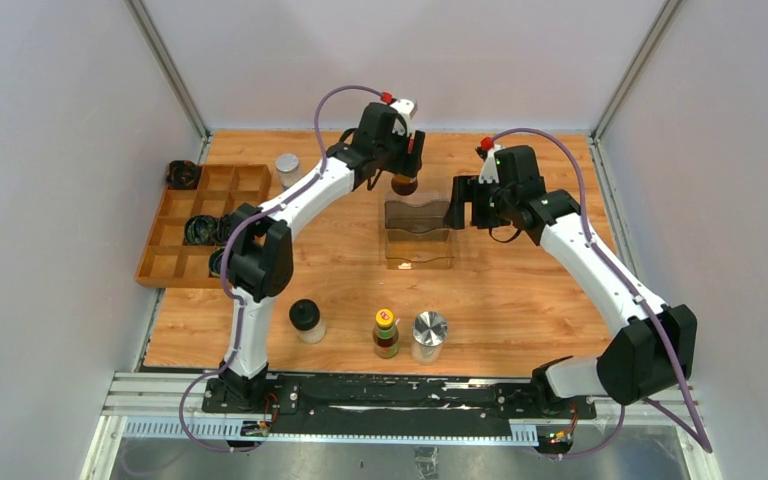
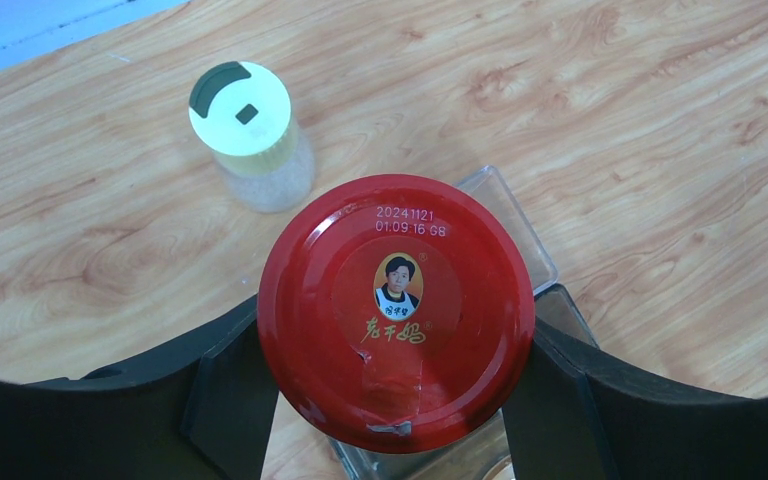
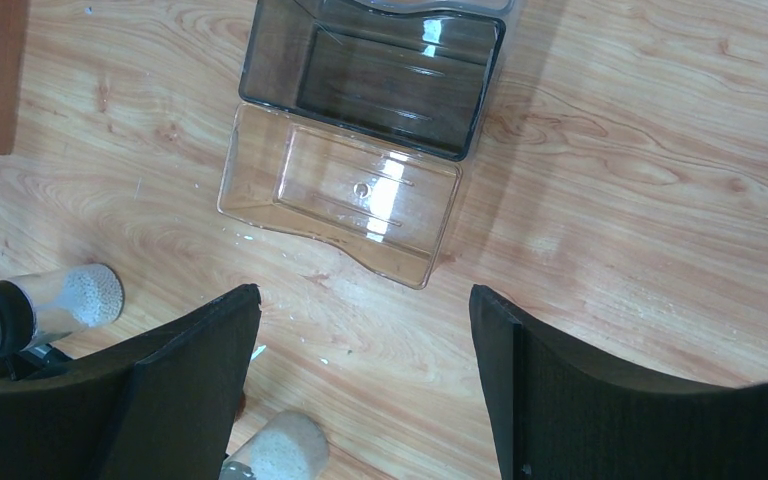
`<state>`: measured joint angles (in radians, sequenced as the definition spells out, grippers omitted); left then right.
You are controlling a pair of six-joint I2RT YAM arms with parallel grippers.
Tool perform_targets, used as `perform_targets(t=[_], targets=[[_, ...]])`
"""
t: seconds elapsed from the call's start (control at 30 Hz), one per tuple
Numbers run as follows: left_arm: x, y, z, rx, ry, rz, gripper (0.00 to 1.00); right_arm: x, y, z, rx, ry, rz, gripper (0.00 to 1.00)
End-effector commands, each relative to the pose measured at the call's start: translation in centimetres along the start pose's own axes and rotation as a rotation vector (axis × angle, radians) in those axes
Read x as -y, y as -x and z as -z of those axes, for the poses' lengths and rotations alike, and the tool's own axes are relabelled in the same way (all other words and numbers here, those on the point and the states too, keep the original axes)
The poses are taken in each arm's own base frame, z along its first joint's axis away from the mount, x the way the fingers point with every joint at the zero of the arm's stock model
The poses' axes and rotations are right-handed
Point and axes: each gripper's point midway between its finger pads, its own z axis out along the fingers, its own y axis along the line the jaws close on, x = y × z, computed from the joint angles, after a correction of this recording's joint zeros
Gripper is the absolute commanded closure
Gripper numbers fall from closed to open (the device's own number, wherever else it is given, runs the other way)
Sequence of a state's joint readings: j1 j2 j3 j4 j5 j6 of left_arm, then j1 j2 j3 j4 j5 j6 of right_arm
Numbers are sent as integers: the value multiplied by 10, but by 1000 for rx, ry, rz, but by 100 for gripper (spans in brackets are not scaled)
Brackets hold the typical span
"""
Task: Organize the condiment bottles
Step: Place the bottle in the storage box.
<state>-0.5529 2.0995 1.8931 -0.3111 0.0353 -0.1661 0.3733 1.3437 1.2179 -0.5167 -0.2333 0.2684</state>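
Left fingers pinch the red-lidded dark jar by its sides — glossy red lid with a portrait sticker and printed date — squarely between them, over the edge of a clear bin. Right fingers stand spread, with bare tabletop between them.

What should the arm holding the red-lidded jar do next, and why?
Probably shift it a little toward the robot and lower it in. The left gripper is shut on the red-lidded jar, held at the far edge of the clear organizer, whose three compartments look empty.
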Motion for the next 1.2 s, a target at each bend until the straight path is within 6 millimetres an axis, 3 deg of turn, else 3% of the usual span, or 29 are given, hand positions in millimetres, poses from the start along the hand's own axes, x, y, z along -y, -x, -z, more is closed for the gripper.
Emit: perform_targets(t=[0.0, 0.5, 1.17], targets=[[9, 34, -1, 140, -40, -4, 33, 4, -12, -6, -40, -19, 17, 18], [-6, 14, -15, 135, -40, 20, 33, 7, -18, -17, -68, -22, 13, 18], [-13, -13, -33, 108, -55, 38, 33, 10, -24, -28, -96, -23, 7, 18]])
